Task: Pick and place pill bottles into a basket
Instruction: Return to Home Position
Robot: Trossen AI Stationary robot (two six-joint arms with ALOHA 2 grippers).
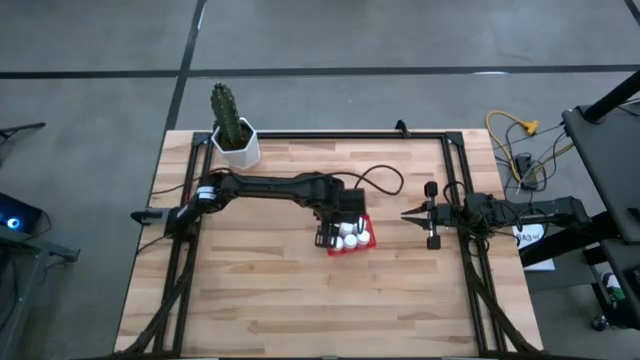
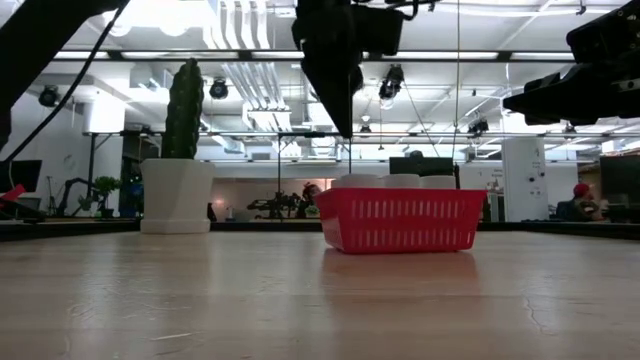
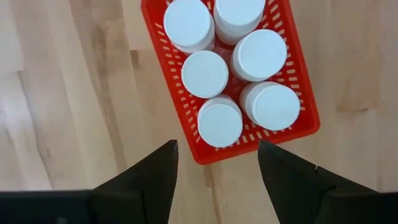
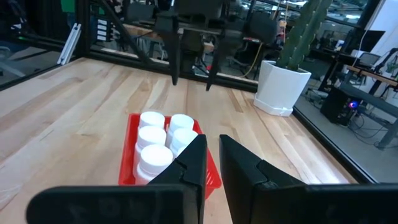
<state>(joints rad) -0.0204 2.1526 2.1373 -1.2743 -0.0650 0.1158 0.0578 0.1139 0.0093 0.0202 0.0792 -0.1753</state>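
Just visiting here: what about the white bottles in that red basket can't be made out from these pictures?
High view: the left gripper hides part of the basket, so the pill bottles can't all be counted.
Low view: the basket wall hides everything below the caps.
Left wrist view: beyond the open left pincer, the picture's edge cuts off two bottles.
Right wrist view: the right pincer covers part of the basket, so not every bottle shows.

The floor (image 1: 400,40) was grey, with dark lines across it. The table (image 1: 260,290) was made of pale wood planks. A tall green cactus (image 1: 224,108) stood in a white pot (image 1: 240,150) at one corner. Bright lights (image 2: 150,15) and white pipes (image 2: 240,25) hung overhead. A yellow cable (image 1: 515,128) lay beside the table.
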